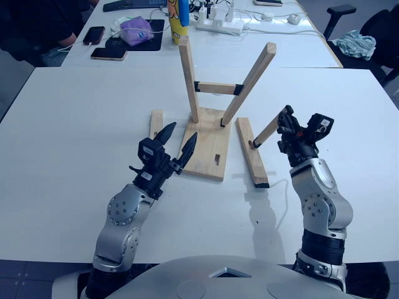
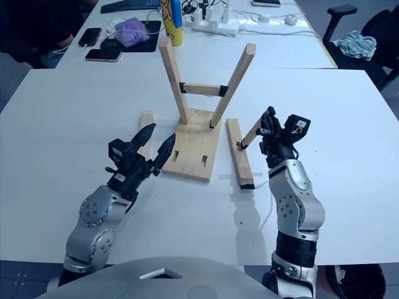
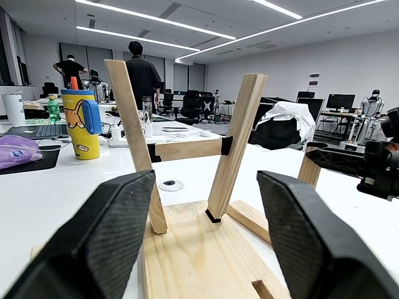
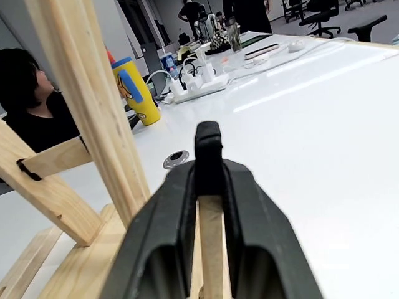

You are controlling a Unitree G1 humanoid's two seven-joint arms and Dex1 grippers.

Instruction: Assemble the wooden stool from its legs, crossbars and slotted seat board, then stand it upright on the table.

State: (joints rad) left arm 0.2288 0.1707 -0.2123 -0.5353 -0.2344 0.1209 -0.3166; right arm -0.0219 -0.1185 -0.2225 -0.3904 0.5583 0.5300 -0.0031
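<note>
Pinching the crossbar (image 1: 268, 132) is the right gripper (image 1: 286, 118); left gripper (image 1: 181, 132) gapes wide.

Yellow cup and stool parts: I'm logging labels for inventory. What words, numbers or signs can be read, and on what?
None is legible.
Yellow cup: a cartoon figure, no readable words.
Seat board, upright legs: bare wood, no marks.
Crossbar in the right gripper: bare wood too.

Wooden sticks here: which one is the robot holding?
The slanted crossbar pinched by the right gripper; the upright legs sit in the seat board, the other legs lie flat.
</note>
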